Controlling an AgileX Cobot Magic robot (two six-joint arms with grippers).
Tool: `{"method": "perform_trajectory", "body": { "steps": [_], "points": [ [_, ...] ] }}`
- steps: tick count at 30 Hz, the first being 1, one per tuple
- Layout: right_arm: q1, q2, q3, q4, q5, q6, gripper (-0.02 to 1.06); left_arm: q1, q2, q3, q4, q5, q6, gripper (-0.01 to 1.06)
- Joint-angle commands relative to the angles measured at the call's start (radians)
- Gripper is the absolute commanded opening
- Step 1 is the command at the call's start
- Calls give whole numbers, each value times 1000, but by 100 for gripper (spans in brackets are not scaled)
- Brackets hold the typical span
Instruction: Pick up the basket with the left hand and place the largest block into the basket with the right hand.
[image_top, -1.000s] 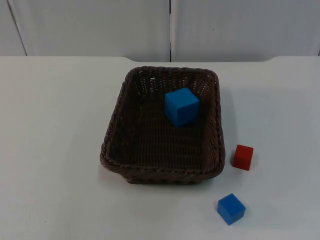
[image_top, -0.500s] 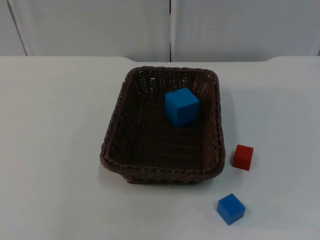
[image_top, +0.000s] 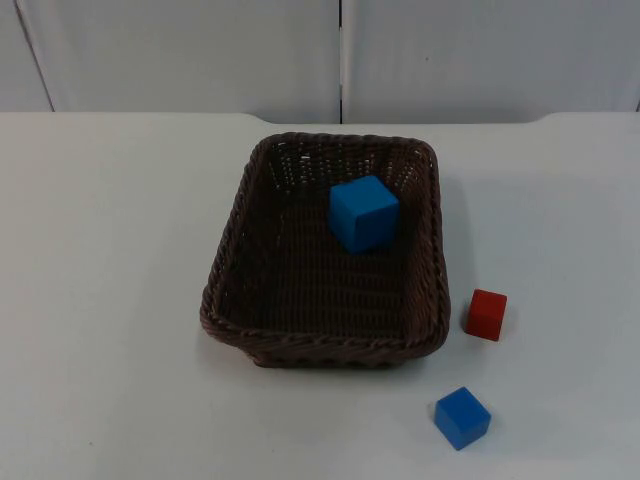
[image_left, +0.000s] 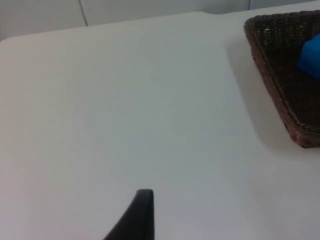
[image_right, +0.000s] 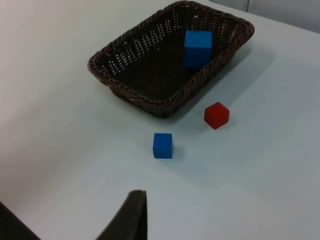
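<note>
A dark brown woven basket (image_top: 225, 262) stands on the white table. The largest block, a blue cube (image_top: 363, 212), lies inside it near the far right corner. A small red block (image_top: 487, 314) and a small blue block (image_top: 462, 417) sit on the table to the basket's right. My left gripper (image_left: 142, 216) hangs over bare table well left of the basket (image_left: 280, 95). My right gripper (image_right: 132, 215) is held back from the small blue block (image_right: 162, 145), the red block (image_right: 216, 115) and the basket (image_right: 131, 94) with the large cube (image_right: 197, 47). Both arms wait.
The grey partition wall (image_top: 340, 55) closes the table's far edge behind the basket. Bare table top (image_top: 100, 280) stretches to the left of the basket.
</note>
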Motion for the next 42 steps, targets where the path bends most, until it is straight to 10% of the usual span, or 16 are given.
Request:
{"method": "perform_trajectory", "body": {
  "steps": [1, 23, 42],
  "points": [
    [1, -3, 7, 0, -4, -17, 105, 20, -5, 4, 5, 3, -9, 105],
    [-1, -3, 7, 7, -4, -17, 105, 165, -5, 4, 5, 3, -9, 105],
    [-276, -3, 7, 7, -4, -17, 105, 165, -5, 4, 5, 3, -9, 105]
  ]
}}
